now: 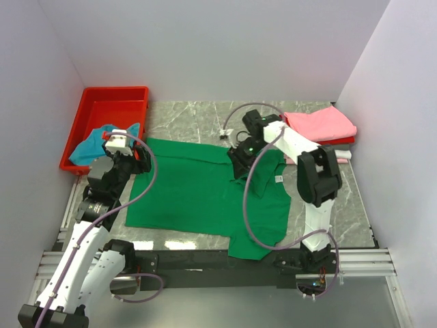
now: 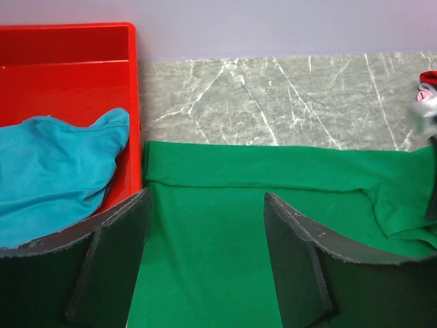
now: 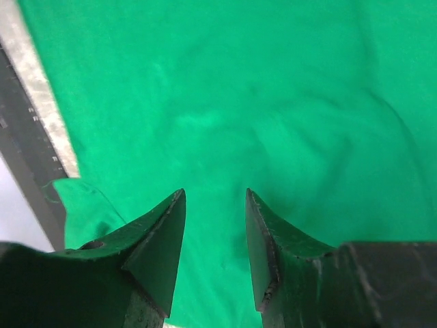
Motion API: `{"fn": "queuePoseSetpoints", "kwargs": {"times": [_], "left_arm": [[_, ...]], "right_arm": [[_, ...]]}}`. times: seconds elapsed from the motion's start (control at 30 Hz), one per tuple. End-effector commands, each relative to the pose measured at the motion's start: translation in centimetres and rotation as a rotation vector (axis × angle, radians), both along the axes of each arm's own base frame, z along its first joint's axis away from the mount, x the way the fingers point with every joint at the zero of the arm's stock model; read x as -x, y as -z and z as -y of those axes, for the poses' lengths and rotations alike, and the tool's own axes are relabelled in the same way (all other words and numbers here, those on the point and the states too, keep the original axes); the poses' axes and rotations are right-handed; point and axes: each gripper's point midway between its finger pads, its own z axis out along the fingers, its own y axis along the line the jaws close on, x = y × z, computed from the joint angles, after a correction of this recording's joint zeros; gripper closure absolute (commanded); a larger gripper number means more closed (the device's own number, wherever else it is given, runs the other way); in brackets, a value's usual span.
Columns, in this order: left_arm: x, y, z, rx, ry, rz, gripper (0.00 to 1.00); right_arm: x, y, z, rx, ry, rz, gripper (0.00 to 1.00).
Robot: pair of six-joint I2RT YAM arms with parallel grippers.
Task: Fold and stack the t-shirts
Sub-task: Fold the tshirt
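Lying left-to-right on the grey marble counter [image 1: 198, 119], bright green cloth t-shirt [image 1: 191, 195]: left gripper [image 2: 205, 205] over its left edge, right gripper [image 3: 215, 195] right of middle, both apart, empty.

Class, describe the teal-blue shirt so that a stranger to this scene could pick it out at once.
Find the red tray at the far left corner of the table. A crumpled teal-blue shirt lies in its near end. Unlike the spread green shirt beside it, it is bunched and blue.

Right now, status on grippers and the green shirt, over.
Left gripper open over green shirt, beside red tray. Right gripper open, empty, above shirt. Nothing blocking; teal shirt in tray.
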Motion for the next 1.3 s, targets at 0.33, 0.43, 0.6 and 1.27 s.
{"fn": "queuePoseSetpoints", "kwargs": {"times": [0.33,0.43,0.6,1.27], "left_arm": [[-0.1,-0.1,0.2,-0.005,0.013,0.006,0.28],[-0.1,0.0,0.2,-0.004,0.013,0.002,0.28],[-0.1,0.2,0.1,-0.008,0.013,-0.002,0.27],[-0.1,0.0,0.4,-0.006,0.030,0.000,0.27]], "right_arm": [[-1.2,-0.5,5.2,0.144,0.119,0.295,0.47],[-2.7,-0.2,4.6,0.181,0.153,0.361,0.45],[-4.1,0.7,4.8,0.228,0.184,0.372,0.44],[3.4,3.1,1.4,0.182,-0.018,0.157,0.76]]}}
